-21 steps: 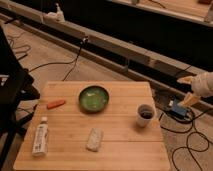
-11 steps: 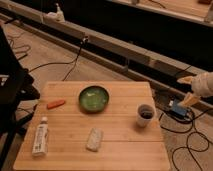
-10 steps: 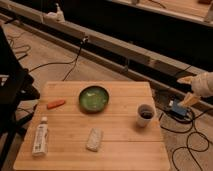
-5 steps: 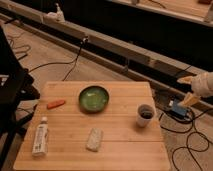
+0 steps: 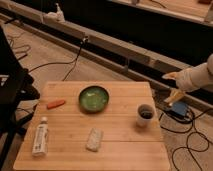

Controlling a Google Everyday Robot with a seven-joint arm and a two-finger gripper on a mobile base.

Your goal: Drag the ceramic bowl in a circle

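"Where did the ceramic bowl (image 5: pixel 94 98) sit?"

"On the wooden table (image 5: pixel 120 145), toward the far edge and a little left of the middle, upright, nothing touching it. A white cup (image 5: pixel 145 114) stood well to its right, and an orange piece (image 5: pixel 55 104) lay to its left."

"And the gripper (image 5: pixel 169 88)?"

"It hung beyond the table's right side, above a blue box (image 5: pixel 178 109) on the floor. Its fingers were spread wide and held nothing, well apart from the bowl."
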